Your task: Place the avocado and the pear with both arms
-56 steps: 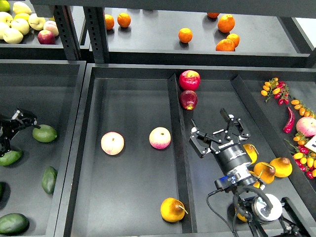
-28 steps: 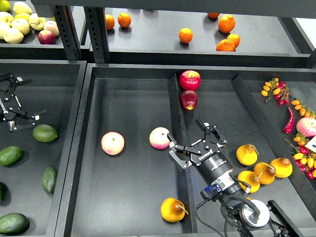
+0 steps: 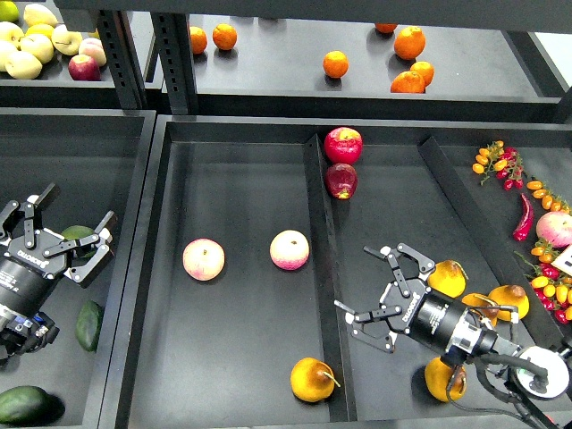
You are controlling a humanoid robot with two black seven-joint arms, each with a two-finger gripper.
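Observation:
The dark green, elongated avocado [image 3: 89,324] lies in the left bin, just below my left gripper [image 3: 61,228]. That gripper is open and empty, its fingers spread around a rounder, lighter green avocado [image 3: 79,234]. A pear [image 3: 313,380] with a brown stem lies at the front of the middle bin, next to the divider. My right gripper [image 3: 357,284] is open and empty in the right compartment, pointing left, above and to the right of that pear. Several more pears [image 3: 447,279] lie beside and behind the right arm.
Two pink-yellow apples [image 3: 204,259] [image 3: 290,249] lie in the middle bin. Two red apples [image 3: 343,145] sit at the back by the divider [image 3: 323,259]. Another dark avocado [image 3: 22,404] lies front left. Chillies and small tomatoes [image 3: 523,214] are at far right, oranges [image 3: 335,63] on the shelf.
My left gripper has come up and right over the light green avocado. My right arm has swung low to the right, and its gripper now points left, away from the apple.

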